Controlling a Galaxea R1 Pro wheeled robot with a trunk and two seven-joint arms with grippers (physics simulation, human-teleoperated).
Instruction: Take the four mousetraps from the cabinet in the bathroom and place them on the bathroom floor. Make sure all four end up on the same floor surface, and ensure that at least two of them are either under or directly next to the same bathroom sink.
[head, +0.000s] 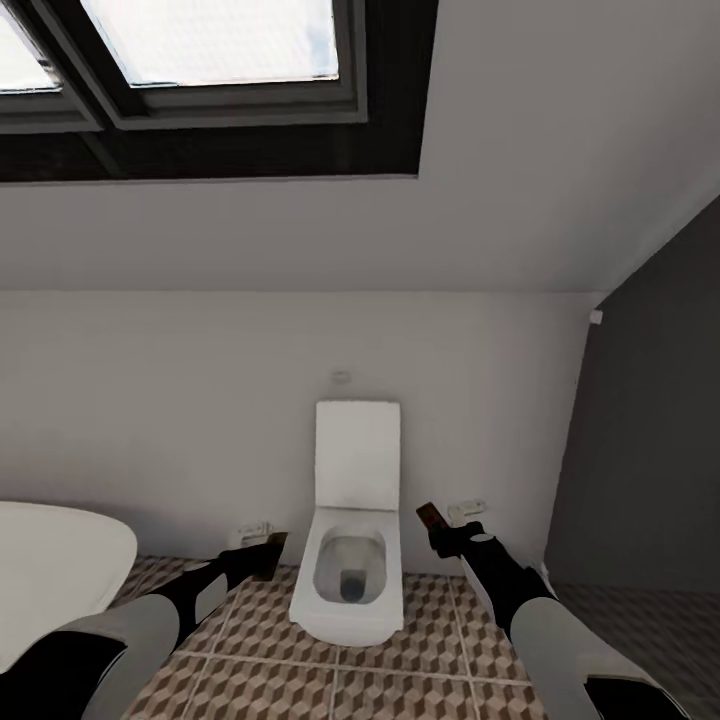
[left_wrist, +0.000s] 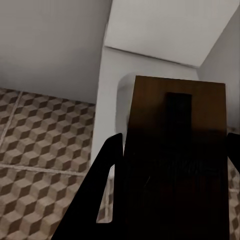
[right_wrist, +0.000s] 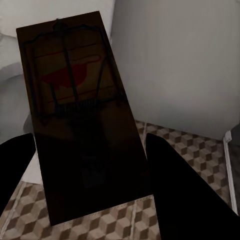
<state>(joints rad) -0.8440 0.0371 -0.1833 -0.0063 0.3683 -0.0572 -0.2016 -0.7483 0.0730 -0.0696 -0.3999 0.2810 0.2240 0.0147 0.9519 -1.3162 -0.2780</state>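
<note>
While each tool (head: 268, 556) (head: 440, 535) pinches a mousetrap (left_wrist: 172, 150) (right_wrist: 75, 115), a white toilet (head: 350, 570) stands between them on the tiled floor (head: 420, 680).

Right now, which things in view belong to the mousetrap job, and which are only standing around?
Belong to the job:
left-hand mousetrap
right-hand mousetrap
bathroom floor

Only standing around:
toilet
bathtub
skylight

The bathroom floor (head: 420, 690) is laid in square tiles printed with a brown, beige and white cube pattern, split by pale grout lines. A white toilet (head: 350, 580) with raised lid stands on it against the back wall, a white bathtub (head: 50, 570) nearby.
</note>
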